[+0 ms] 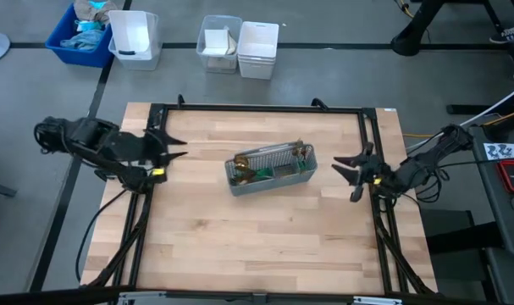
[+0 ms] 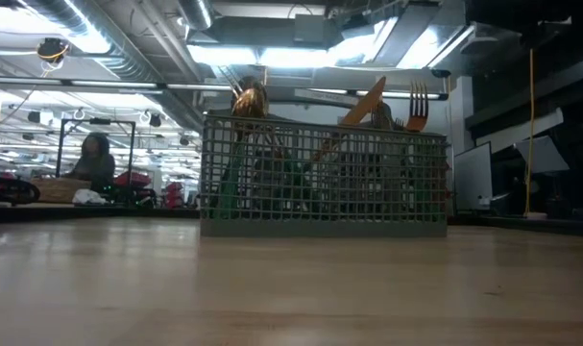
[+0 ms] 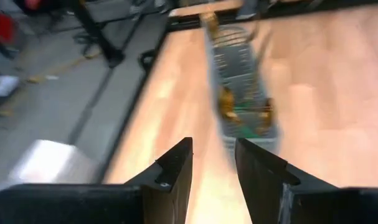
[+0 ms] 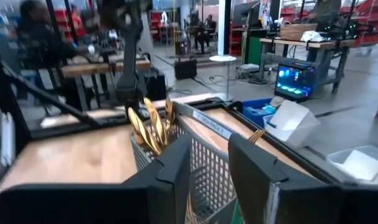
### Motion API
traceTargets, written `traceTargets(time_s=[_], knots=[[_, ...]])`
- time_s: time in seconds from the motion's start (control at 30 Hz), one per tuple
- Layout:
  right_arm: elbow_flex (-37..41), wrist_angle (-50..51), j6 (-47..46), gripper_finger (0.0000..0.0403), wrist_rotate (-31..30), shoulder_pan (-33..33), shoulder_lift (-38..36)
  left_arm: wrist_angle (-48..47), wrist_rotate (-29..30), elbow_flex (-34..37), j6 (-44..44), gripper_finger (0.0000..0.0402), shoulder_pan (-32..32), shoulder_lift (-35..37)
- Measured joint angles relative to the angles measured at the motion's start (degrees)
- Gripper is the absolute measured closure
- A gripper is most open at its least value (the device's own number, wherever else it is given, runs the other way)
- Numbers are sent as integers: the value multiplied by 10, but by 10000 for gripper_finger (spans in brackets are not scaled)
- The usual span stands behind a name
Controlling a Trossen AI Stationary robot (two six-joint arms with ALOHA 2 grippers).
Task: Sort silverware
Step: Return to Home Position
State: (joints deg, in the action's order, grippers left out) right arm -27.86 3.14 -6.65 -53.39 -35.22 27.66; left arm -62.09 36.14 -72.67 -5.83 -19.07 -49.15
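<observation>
Looks done: all silverware I can see stands in the mesh caddy mid-bench, none seen outside it; left tool and right tool empty, fingers parted, at opposite edges.

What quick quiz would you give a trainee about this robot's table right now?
1. True or false: the gold-headed, teal-handled silverware stands inside the grey wire-mesh caddy.
2. Where on the light wooden table does the caddy sit? A: the left edge. B: around the middle. C: the front right corner.
3. Fill in: the left claw and the right claw are both open and hold ___.

Key: 1 true; 2 B; 3 nothing.
</observation>
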Motion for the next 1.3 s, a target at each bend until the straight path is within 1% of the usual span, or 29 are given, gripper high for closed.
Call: traceTargets(time_s=[0.07,0.13,0.23,0.3,0.47,0.6,0.73,0.9,1.03,1.17,1.3], knots=[[0,0,-10,295,4,0,-22,18,-21,36,-32,288,-15,37],[0,1,-15,295,28,0,-48,58,-29,86,-45,288,-33,77],[2,26,-11,295,69,0,-96,152,-25,172,-26,288,-54,141],[12,39,-17,295,71,0,-123,231,-21,233,-6,288,-57,181],[75,39,-56,295,70,0,-173,402,-20,374,27,288,-56,257],[133,26,-103,295,70,0,-194,482,-19,455,28,288,-56,304],[194,-49,-111,294,80,0,-201,537,-19,513,29,288,-46,351],[265,-155,-111,295,101,0,-200,588,-18,577,36,288,-15,413],[271,-159,-126,295,116,5,-197,587,-18,614,33,288,14,457],[272,-160,-126,294,163,35,-193,585,-24,644,43,288,36,491],[272,-159,-126,294,203,74,-172,580,-29,662,45,288,52,489]])
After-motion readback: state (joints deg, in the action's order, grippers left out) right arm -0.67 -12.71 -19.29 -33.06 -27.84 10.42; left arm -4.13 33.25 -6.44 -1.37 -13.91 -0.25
